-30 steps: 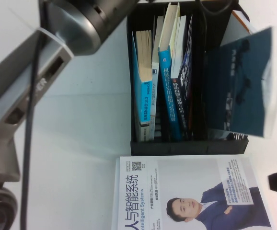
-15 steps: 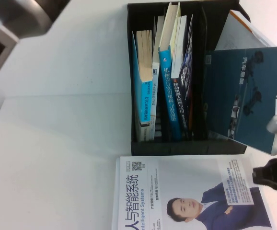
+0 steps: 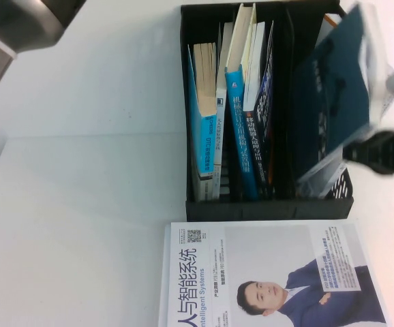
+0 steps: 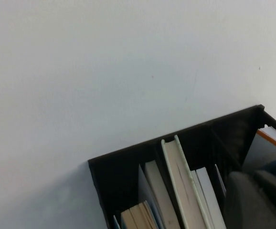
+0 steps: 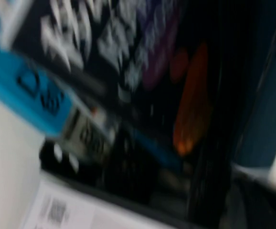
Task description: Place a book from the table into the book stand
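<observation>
The book (image 3: 333,88) shows its dark teal back and stands tilted over the rightmost slot of the black book stand (image 3: 265,208), with its lower corner down inside the slot. My right gripper (image 3: 373,146) is shut and pushes the book's outer edge, just right of the stand. In the blurred right wrist view the teal cover (image 5: 267,95) fills the side. My left gripper (image 4: 257,200) hovers high above the stand's back; the left arm (image 3: 20,27) shows in the high view, at the top left.
Several upright books (image 3: 234,102) fill the stand's left and middle slots. A grey-backed book with orange trim (image 3: 333,24) leans in the right slot behind the pushed book. A white book picturing a man in a blue suit (image 3: 272,279) lies on the white table (image 3: 81,204) before the stand.
The book has turned from facing the camera to nearly edge-on and its lower corner has dropped into the right slot. My right gripper moved with it. The left arm withdrew to the upper left.
</observation>
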{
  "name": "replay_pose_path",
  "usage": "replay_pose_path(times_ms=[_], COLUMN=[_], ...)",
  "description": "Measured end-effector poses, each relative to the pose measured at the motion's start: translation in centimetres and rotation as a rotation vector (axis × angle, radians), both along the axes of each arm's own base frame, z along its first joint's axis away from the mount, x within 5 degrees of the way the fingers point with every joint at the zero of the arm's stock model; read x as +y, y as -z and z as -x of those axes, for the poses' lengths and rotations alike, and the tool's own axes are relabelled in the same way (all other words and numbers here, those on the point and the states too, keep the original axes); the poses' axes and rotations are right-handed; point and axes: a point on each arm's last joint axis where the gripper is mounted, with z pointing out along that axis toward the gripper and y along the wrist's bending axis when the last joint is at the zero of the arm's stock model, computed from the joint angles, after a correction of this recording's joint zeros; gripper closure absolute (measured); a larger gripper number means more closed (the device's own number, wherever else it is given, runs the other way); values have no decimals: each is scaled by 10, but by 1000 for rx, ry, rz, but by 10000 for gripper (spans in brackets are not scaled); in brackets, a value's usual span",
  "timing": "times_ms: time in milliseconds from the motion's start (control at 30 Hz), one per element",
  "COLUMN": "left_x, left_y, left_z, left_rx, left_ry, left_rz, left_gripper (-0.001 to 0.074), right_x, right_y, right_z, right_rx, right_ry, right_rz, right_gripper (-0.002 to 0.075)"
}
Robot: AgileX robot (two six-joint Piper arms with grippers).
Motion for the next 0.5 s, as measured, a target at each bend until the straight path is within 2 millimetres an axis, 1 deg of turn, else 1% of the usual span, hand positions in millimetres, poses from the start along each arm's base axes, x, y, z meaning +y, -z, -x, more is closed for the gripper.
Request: replay_pose_path(times_ms=[100,167,300,367,500], left_x=[0,0,1,1,6], left_y=[0,1,1,2,0], left_z=[0,0,0,0,5], left_rx=[5,6,14,20,36], left_ry=[-2,-2,-5,-5,-9], left_rz=[-2,-5,-11,-26,-65], left_gripper=[736,736,737,737,737], right_x=[-1,-1,2,4,2], right_y=[-30,-54,-89,-96,-99], right_z=[-15,-24,-30,-29,-20], right_rx=[-121,-208,-311,-322,-298], right_ry=[29,32,-17,-47,-88], right_rz=[3,15,39,50,115], right_gripper=[731,731,731,731,731])
